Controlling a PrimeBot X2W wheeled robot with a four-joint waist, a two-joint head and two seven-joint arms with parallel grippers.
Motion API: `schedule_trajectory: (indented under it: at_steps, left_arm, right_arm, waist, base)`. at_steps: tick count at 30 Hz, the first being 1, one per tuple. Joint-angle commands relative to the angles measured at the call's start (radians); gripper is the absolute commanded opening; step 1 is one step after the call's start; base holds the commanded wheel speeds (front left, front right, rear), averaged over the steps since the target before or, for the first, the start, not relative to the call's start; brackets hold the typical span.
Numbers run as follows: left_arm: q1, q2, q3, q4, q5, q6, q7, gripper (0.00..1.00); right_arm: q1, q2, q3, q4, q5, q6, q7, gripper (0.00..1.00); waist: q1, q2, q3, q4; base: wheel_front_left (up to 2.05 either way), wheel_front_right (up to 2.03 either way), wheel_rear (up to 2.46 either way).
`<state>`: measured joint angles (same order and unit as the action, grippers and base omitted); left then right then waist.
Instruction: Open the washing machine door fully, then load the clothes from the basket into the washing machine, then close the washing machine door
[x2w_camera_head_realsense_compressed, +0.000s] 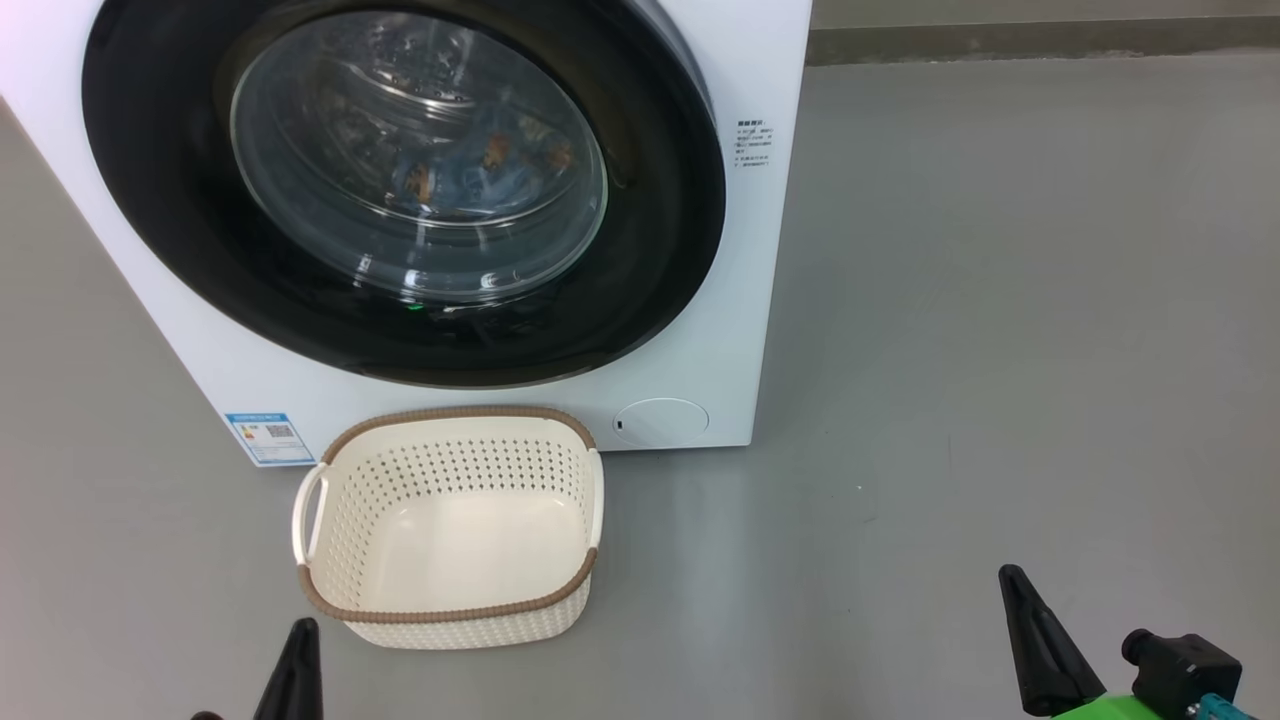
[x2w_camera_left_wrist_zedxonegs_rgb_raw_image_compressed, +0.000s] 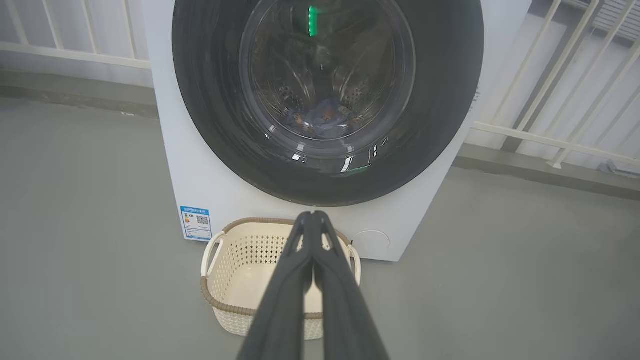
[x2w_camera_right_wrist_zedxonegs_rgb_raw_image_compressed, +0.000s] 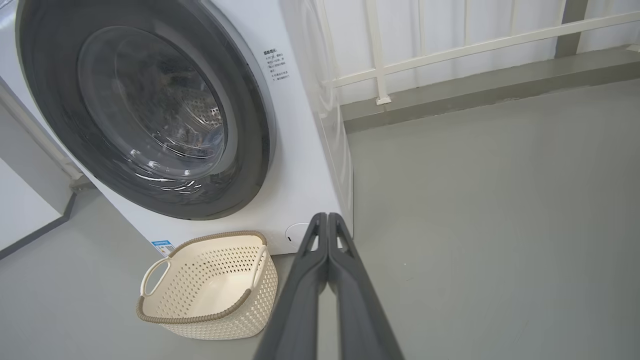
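On the grey floor (x2w_camera_head_realsense_compressed: 1000, 350), head view: washing machine (x2w_camera_head_realsense_compressed: 740, 330) stands toward the floor's far edge, with its door (x2w_camera_head_realsense_compressed: 150, 220) shut flat against the front. Behind the glass (x2w_camera_head_realsense_compressed: 320, 200) lie the clothes (x2w_camera_head_realsense_compressed: 480, 160), blue with orange-brown prints. Just in front of the machine's base, below the door, sits the basket (x2w_camera_head_realsense_compressed: 450, 612), bare bottom showing. A blue label (x2w_camera_head_realsense_compressed: 270, 437) is just beside its far left corner, and a round cap (x2w_camera_head_realsense_compressed: 660, 420) is off its far right corner. At the bottom edge the left hand (x2w_camera_head_realsense_compressed: 298, 650) pokes up near the basket's near left corner, not touching it. At lower right the right hand (x2w_camera_head_realsense_compressed: 1020, 610) is over bare floor, well apart from basket and machine.

Left wrist view: left hand's fingers (x2w_camera_left_wrist_zedxonegs_rgb_raw_image_compressed: 285, 300) are pressed together tip to tip, gripping nothing, pointing over the basket at the machine's lower front. The door is closed, the clothes a dim blue heap low behind the glass. A green light (x2w_camera_left_wrist_zedxonegs_rgb_raw_image_compressed: 312, 20) reflects at the top of the glass. A white railing (x2w_camera_left_wrist_zedxonegs_rgb_raw_image_compressed: 550, 140) runs along the floor's far edge on both sides of the machine.

Right wrist view: right hand's fingers are pressed together with nothing between them, tips lined up with the machine's lower right front corner. The basket sits left of them by the machine's base; can't tell if it touches. Door shut, clothes barely visible through the glass.
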<state>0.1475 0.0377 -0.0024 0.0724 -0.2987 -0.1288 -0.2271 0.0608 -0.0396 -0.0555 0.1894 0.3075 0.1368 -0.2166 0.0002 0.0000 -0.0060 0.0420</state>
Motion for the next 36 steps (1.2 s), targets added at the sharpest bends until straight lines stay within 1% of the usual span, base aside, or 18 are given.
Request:
schedule_trajectory:
  at_steps: [1,36]
  left_arm:
    - [-0.032,0.015,0.005,-0.017,-0.032,0.001,0.007,0.00]
    - [-0.101,0.030,0.018,0.043,-0.445,-0.001,0.093,0.00]
  right_arm:
    - [-0.034,-0.006,-0.005,-0.020,0.026,-0.001,0.005,0.00]
    - [-0.076,-0.007,-0.022,0.003,0.420,-0.002,0.106,0.00]
  waist:
    - [-0.0001,0.0000,0.000,0.000]
    - [-0.0001,0.0000,0.003,-0.013]
  base:
    - [0.00,0.00,0.00]
    - [0.00,0.00,0.00]
